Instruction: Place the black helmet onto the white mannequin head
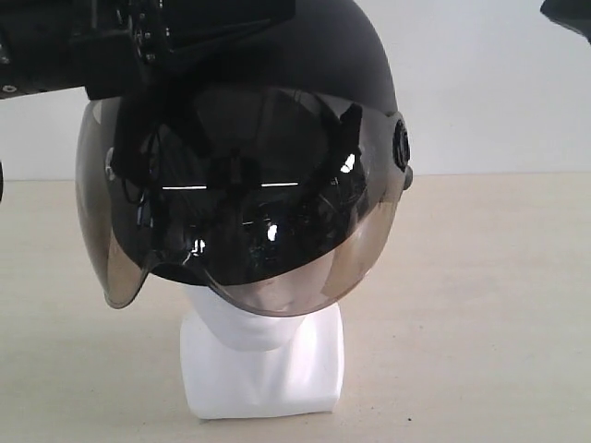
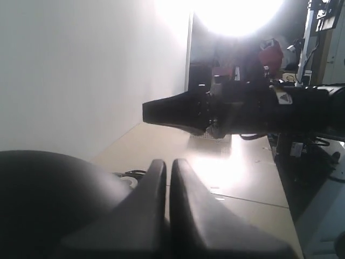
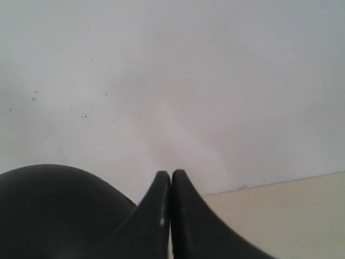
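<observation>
The black helmet (image 1: pixel 305 55) sits over the white mannequin head (image 1: pixel 263 369). Its smoky visor (image 1: pixel 277 240) covers the face, leaving only the chin and blocky neck base showing. My left arm (image 1: pixel 111 46) lies across the helmet's upper left side. The left gripper (image 2: pixel 167 162) is shut with nothing between its fingers. A tip of my right arm (image 1: pixel 568 14) shows in the top right corner, apart from the helmet. The right gripper (image 3: pixel 171 174) is shut and empty. A dark rounded shape (image 2: pixel 43 199) lies beside each gripper's fingers; I cannot tell whether it is the helmet.
The head stands on a beige table (image 1: pixel 480 305) before a white wall. The left wrist view shows the other arm (image 2: pixel 242 110) held level above the table, a cable (image 2: pixel 126 175) lying on it, and clutter beyond its far end.
</observation>
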You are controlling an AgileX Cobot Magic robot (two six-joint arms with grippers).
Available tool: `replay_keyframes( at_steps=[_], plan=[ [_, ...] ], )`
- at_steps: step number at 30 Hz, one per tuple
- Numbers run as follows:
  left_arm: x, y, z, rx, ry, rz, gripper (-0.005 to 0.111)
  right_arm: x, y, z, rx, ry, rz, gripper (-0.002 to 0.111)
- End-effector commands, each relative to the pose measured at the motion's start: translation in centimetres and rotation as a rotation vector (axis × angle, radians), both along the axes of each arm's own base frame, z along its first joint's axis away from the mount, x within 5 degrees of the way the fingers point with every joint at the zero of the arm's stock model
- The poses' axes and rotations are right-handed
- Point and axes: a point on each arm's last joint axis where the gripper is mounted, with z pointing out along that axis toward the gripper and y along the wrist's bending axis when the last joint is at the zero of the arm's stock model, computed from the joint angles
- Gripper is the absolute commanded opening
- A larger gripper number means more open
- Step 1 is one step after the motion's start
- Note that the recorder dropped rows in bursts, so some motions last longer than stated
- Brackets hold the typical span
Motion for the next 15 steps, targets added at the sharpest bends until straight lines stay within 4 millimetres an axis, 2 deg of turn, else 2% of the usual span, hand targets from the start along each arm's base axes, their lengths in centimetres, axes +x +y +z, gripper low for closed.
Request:
replay_keyframes(
  at_steps=[1,4,8,12,15],
  plan=[
    [0.9,-0.2,-0.9,0.051,0.023,0.041,0.004,-1.1,0.7,2.3,-0.167,-0.010,0.073,0.000],
    [0.9,-0.2,-0.9,0.054,0.016,0.043,0.004,-2.5,3.1,3.8,-0.318,-0.102,0.224,0.000],
    [1.0,-0.2,-0.2,0.044,-0.003,0.048,0.004,-5.8,6.2,6.8,-0.447,-0.220,0.470,0.000],
    [1.2,-0.2,0.7,0.031,-0.029,0.052,0.004,-6.3,6.9,8.1,-0.476,-0.192,0.536,0.000],
    [1.3,0.0,1.1,0.044,-0.045,0.091,0.004,-5.6,8.0,7.9,-0.519,-0.115,0.585,0.000]
  ],
)
